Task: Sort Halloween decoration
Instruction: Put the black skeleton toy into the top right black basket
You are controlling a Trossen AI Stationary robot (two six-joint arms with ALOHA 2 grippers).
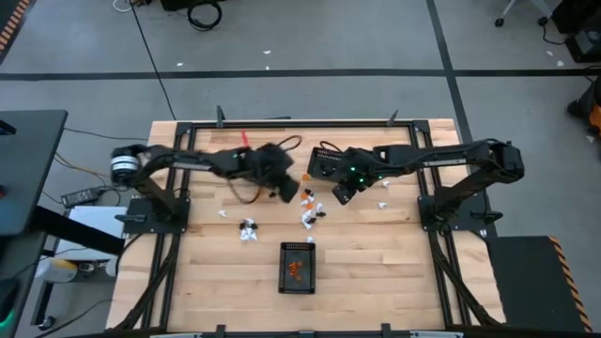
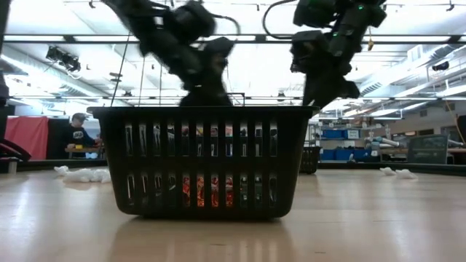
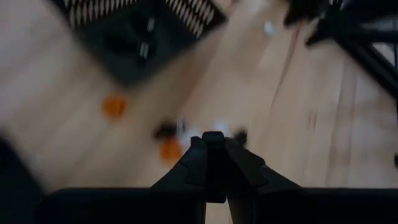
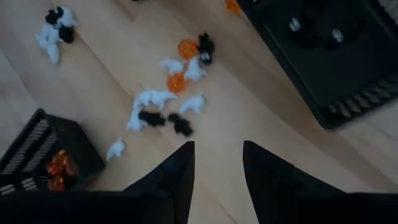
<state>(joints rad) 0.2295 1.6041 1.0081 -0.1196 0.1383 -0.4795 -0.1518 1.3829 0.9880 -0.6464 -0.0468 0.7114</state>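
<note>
The Halloween decoration is a scatter of tiny orange, white and black trinkets (image 4: 174,99) lying on the wooden table, with a smaller clump (image 4: 55,28) farther to the table's left. My left gripper (image 3: 211,142) is shut and hangs above the table just left of the scatter (image 1: 308,211). My right gripper (image 4: 217,152) stands open above the table, right of the scatter, with nothing between its fingers. A black mesh basket (image 1: 299,266) near the front edge holds orange trinkets (image 4: 59,168). My left gripper's fingertips (image 3: 211,138) are shut together in a blurred view; I cannot tell whether a trinket sits between them.
A second black basket (image 1: 327,164) stands at the table's far middle, below my right arm, with a few small pieces (image 4: 314,31) in it. A few white trinkets (image 1: 383,203) lie toward the right. Bare wood shows at the near left and right corners.
</note>
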